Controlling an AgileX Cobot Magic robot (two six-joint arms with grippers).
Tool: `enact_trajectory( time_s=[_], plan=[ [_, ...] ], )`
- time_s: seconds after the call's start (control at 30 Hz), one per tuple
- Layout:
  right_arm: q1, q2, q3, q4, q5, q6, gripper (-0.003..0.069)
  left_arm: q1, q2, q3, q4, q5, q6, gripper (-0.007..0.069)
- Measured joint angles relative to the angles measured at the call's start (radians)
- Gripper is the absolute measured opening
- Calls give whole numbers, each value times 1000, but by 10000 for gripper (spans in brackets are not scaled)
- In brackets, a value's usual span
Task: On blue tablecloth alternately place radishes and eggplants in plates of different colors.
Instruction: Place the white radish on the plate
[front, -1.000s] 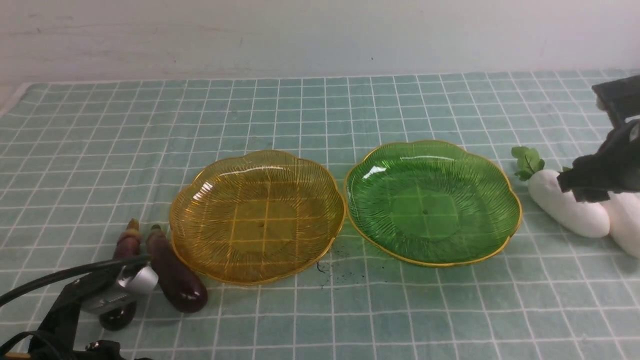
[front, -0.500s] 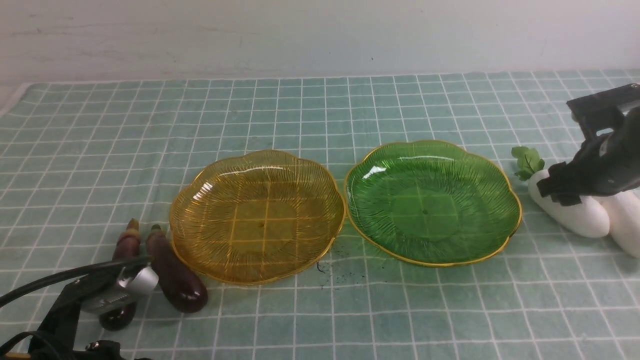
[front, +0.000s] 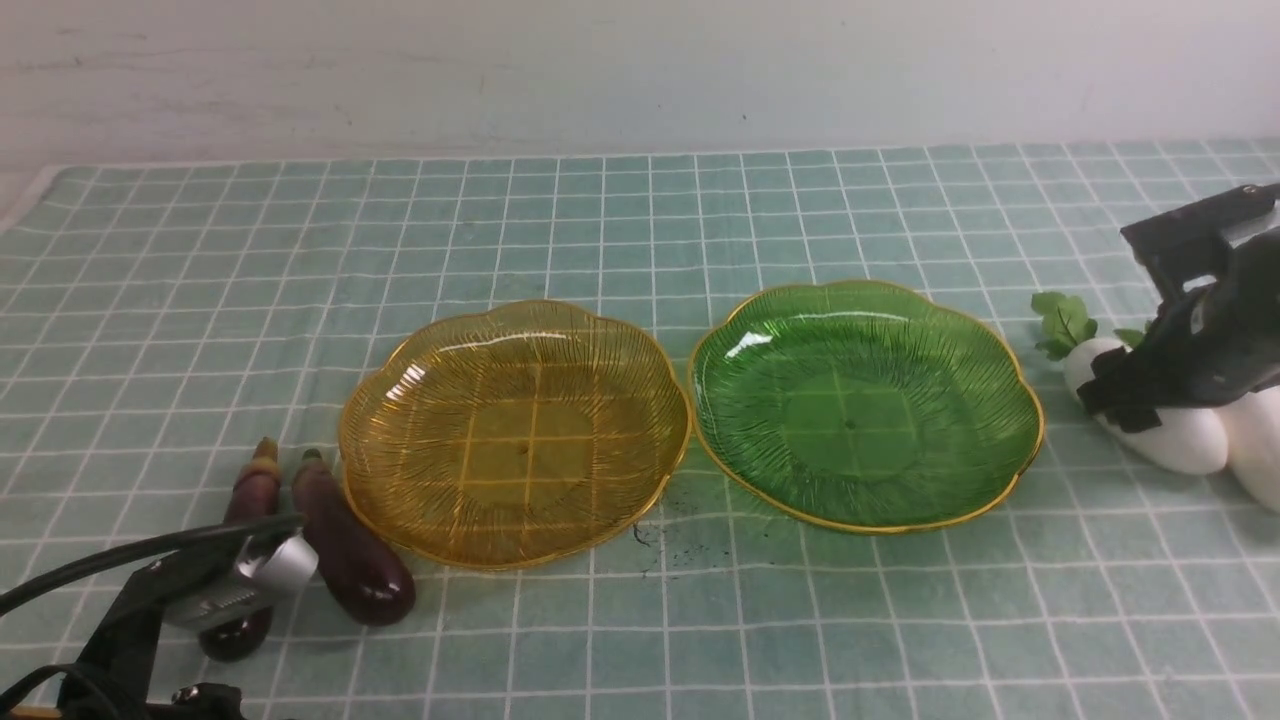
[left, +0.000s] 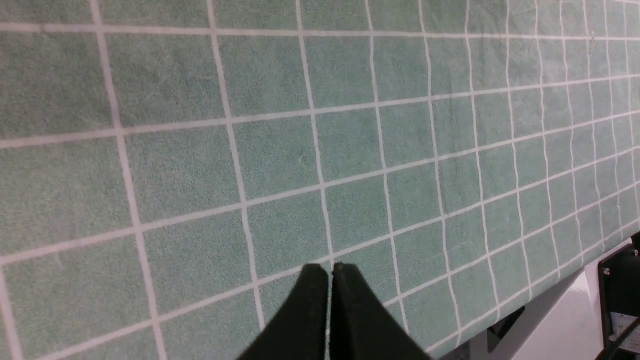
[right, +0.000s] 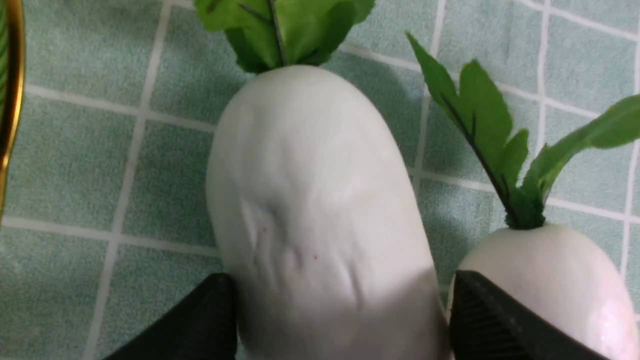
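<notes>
Left hand (left: 330, 267) pinched shut above the blue tablecloth (front: 600, 220); right hand (right: 340, 305) spread wide astride one radish (right: 310, 190).
Nearest, two eggplants (front: 350, 555) lie beside the amber plate (front: 345, 440), green plate (front: 1035, 430) alongside; the right wrist view shows fingers (right: 200, 325) flanking that radish, a second radish (right: 550, 280) just beside.

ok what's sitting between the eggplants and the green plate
The amber plate lies between the eggplants and the green plate, empty, on the blue tablecloth; the front view shows it.
</notes>
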Motion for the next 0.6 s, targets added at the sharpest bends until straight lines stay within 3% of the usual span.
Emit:
enact_trajectory(
  time_s=[0.6],
  plan=[
    [0,17,-11,-17,41,0,496,0,0,0,18,8,1,-6]
  ],
)
